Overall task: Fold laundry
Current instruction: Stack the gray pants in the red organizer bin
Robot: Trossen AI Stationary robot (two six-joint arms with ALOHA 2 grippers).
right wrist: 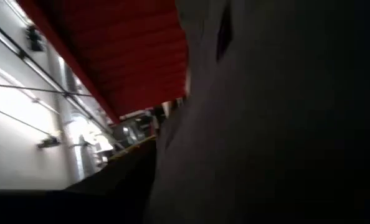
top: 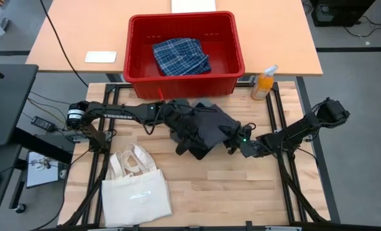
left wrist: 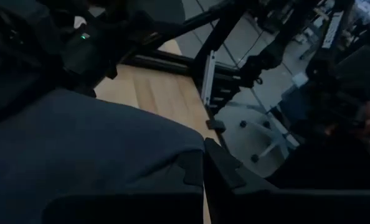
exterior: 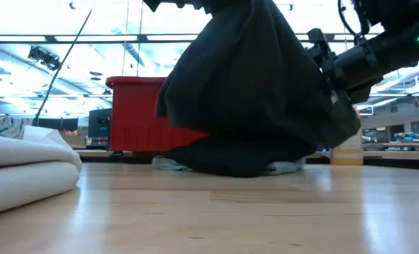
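A charcoal garment (top: 206, 128) is bunched at the table's middle. In the low view the charcoal garment (exterior: 255, 92) hangs from above like a tent, its lower part on the table over a light grey piece (exterior: 168, 164). My left gripper (top: 185, 125) reaches in from the table's left, at the garment's top. My right gripper (top: 234, 144) comes from the right at its right edge. The blue-and-white plaid piece (top: 181, 56) lies in the red basket (top: 232, 70). My left gripper is shut on the charcoal garment's upper part (left wrist: 110, 143), coming level from the table's left; the fingers show at the cloth's edge. The garment hangs below it, its lower end (exterior: 245, 166) on the table. My right gripper is closing on the garment's right edge (exterior: 322, 77), slanting in from the table's right. Cloth fills the right part of its wrist view (right wrist: 284, 124) and hides the fingers. The cloth runs slack from there down to the table.
A cream tote bag (top: 134, 189) lies at the near left of the table. An orange bottle (top: 264, 83) stands at the far right beside the red basket. Bare wood (top: 242, 192) stretches along the near edge, right of the tote.
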